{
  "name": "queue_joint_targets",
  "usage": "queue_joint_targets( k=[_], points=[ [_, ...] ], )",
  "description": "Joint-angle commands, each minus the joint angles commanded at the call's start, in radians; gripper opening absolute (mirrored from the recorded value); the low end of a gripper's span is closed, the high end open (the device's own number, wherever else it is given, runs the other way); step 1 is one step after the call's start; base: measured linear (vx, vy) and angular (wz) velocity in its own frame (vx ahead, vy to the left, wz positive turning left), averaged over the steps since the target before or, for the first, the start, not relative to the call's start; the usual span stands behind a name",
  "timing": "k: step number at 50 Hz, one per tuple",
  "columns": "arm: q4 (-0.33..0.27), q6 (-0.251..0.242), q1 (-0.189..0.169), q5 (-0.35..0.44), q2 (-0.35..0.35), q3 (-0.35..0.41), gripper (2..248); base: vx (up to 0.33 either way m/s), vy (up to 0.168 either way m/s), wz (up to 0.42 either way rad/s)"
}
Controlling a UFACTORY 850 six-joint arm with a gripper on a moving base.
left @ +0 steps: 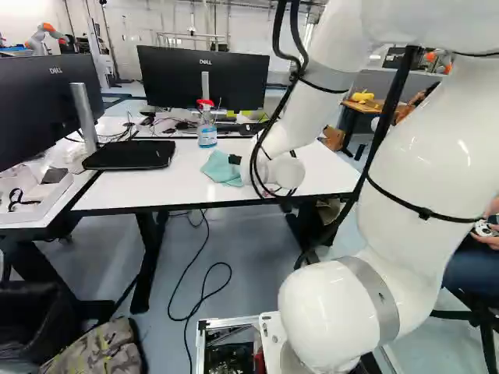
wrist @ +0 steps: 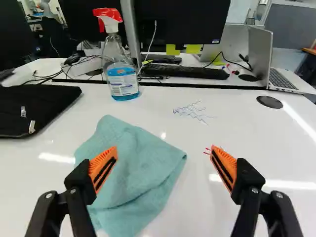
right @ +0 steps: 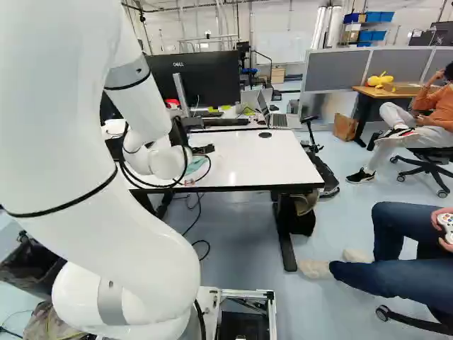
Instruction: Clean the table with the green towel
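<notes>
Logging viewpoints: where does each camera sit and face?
Left base view: behind the white jointed arm, to its left, looking ahead at the white table; arm right of middle.
Right base view: behind, right, same table; arm left of middle.
Wrist view: on the wrist, looking along the open black gripper with orange pads.
All share table and green cloth towel.

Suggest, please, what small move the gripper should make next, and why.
I would probably shift the open gripper sideways toward the green towel before lowering it: one finger shows over the towel, while the other shows past its edge, over the white table, so the towel seems off-centre between them.
</notes>
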Motion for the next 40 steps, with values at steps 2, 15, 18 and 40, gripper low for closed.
queue_joint_targets(
  k=[2,15,18,40],
  points=[
    [0.0,0.0,0.005,-0.007,-0.002,-0.007,247,0.0,0.0,0.0],
    [0.0,0.0,0.042,-0.072,-0.015,-0.055,247,0.0,0.0,0.0],
    [0.0,0.0,0.049,-0.089,-0.018,-0.066,247,0.0,0.0,0.0],
    [0.0,0.0,0.081,-0.229,-0.074,-0.142,247,0.0,0.0,0.0]
  ],
)
